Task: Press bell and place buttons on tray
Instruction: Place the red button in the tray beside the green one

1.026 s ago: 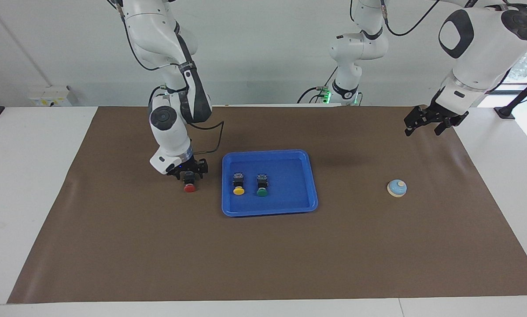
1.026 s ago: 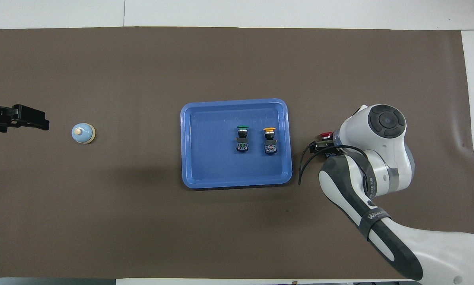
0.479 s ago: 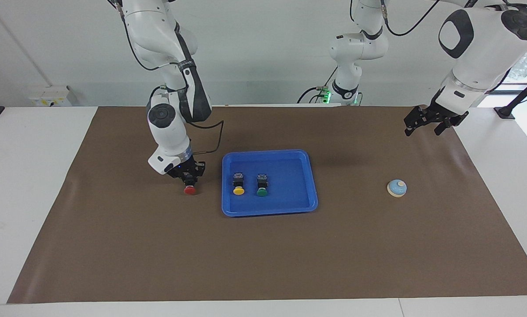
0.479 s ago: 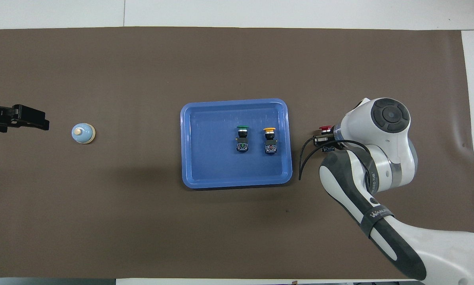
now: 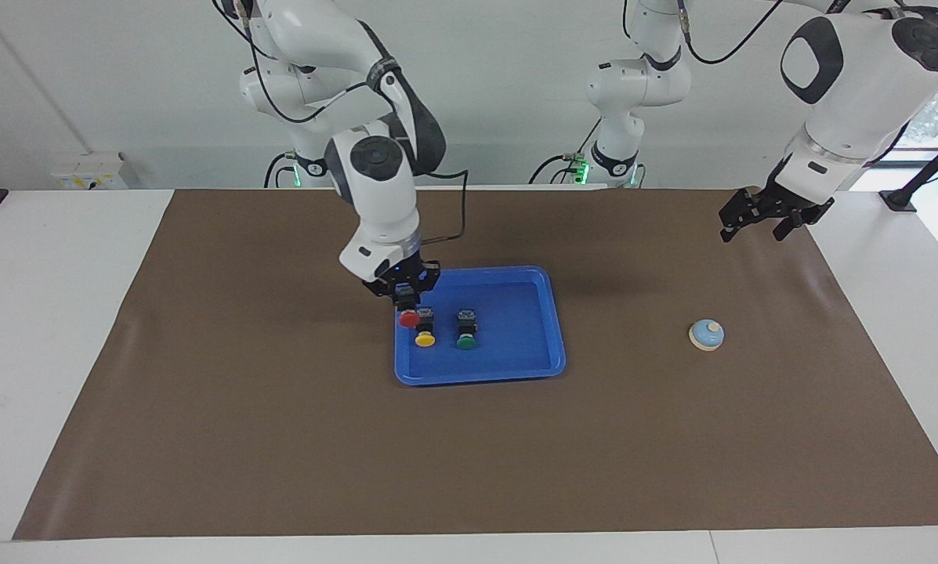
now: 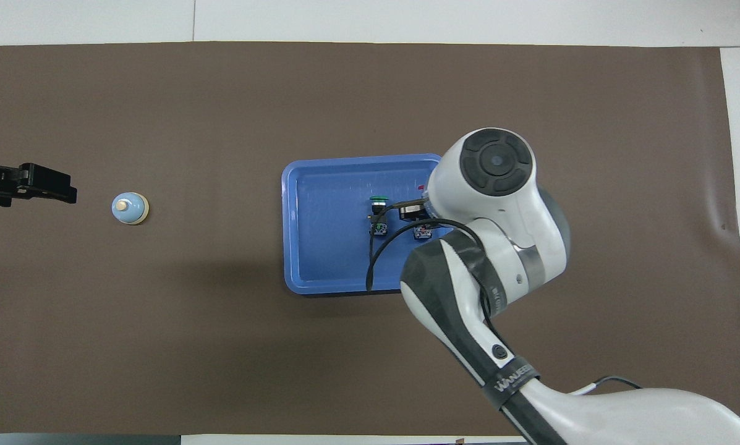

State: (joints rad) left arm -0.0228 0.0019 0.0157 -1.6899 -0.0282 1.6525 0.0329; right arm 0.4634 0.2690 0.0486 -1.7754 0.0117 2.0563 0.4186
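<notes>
1. My right claw (image 5: 406,298) is clamped tight on the red button (image 5: 409,319), raised over the blue tray (image 5: 516,368), at its edge toward my right arm's end.
2. Just beside it, the yellow button (image 5: 425,339) and green button (image 5: 465,341) lie in the tray.
3. My left claw (image 5: 758,219) waits spread open, well apart, above the desk (image 5: 280,439), near the bell (image 5: 706,334).

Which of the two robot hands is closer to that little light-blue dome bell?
Left. The left gripper hangs open by the small light-blue dome bell; the right gripper holds a red-capped button over the blue tray.
</notes>
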